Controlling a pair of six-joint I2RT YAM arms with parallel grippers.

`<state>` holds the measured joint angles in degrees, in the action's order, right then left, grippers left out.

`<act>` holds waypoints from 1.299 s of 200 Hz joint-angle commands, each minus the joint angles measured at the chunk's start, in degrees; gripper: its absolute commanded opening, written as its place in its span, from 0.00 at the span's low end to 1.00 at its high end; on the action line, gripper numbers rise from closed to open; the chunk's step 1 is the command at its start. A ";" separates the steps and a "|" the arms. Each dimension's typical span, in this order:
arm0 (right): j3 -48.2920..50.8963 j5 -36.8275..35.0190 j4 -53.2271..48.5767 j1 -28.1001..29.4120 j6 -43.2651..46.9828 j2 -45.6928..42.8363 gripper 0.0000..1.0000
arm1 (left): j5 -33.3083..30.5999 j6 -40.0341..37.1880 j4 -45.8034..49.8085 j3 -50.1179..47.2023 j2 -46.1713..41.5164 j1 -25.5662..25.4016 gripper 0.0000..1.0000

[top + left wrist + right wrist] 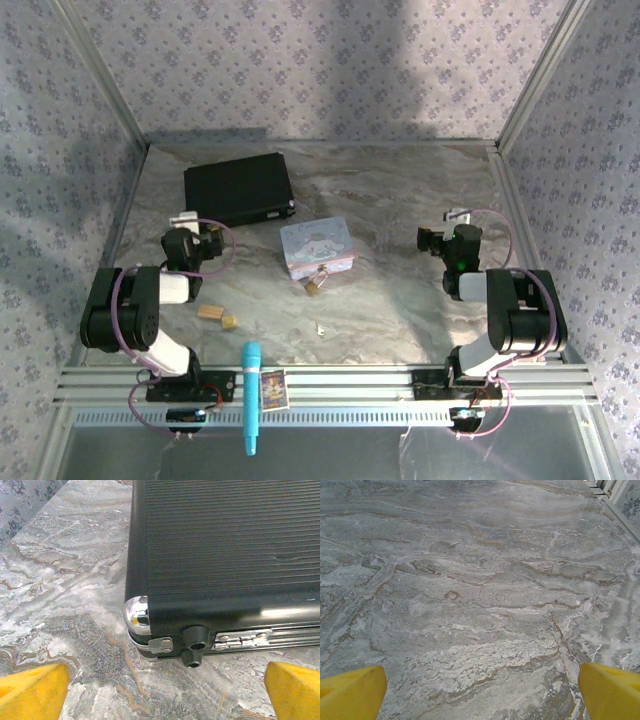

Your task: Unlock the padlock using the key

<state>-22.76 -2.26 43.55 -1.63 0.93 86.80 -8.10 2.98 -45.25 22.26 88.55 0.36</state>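
Sitting mid-frame, padlock [314, 284] touches tin's [316, 245] lower edge; key [320, 327] lies below, apart. Both likely light, rigid, slippery: pinch key by its head, padlock by its body. Left gripper [160, 692], right gripper [480, 692] spread wide, empty.

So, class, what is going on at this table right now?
Nothing is held yet. The left tool hangs open facing the black case; the right tool hangs open over the marble table. The padlock lies at the pastel tin's front edge, the key apart from it, nearer the arms.
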 commanded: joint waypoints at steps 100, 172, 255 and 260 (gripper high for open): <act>0.00 0.22 -0.30 -0.57 0.20 -2.41 0.99 | 1.81 -0.59 -1.84 0.86 -1.35 -0.08 1.00; -2.08 1.77 -13.83 -0.38 -0.95 -16.14 0.99 | 1.55 1.48 10.47 0.09 -17.72 -0.12 1.00; -19.05 22.00 -53.79 1.06 -18.67 -25.41 0.97 | 18.95 38.46 42.96 11.93 -30.20 -2.48 1.00; -19.57 22.14 -56.17 2.61 -18.73 -25.68 0.95 | 19.21 38.67 45.30 12.72 -30.24 -4.08 1.00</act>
<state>-40.38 10.28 3.11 -2.94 -13.76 62.59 0.97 30.74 -13.04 31.59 58.30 -0.03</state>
